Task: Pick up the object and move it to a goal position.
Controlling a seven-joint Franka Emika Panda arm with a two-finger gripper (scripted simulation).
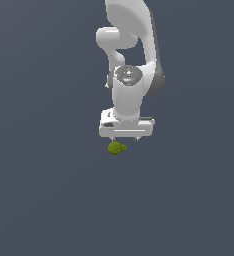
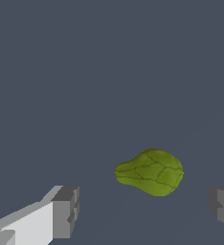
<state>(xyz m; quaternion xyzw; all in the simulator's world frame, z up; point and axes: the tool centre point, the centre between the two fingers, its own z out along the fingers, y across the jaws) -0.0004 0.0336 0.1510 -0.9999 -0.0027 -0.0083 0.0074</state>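
A: The object (image 1: 117,148), that lumpy olive-green nub, sits on the grey desk (image 1: 44,200) in the exterior view, just below the pincer (image 1: 125,138) and a touch toward that view's left of its middle.

B: So nothing lifted yet?

A: Nothing. The arm (image 1: 131,55) hangs straight over it, and the finger stubs look clear of the lump.

B: And the wrist view?

A: The object (image 2: 150,172) lies between the two grey fingertips (image 2: 66,212), nearer the right one, touching neither. The pincer (image 2: 145,208) is spread wide, holding nothing.

B: What's left, then?

A: By my read, nearly all of it: descend, close, lift, carry. No goal marker shows in either view, so I can't tell where it's bound.
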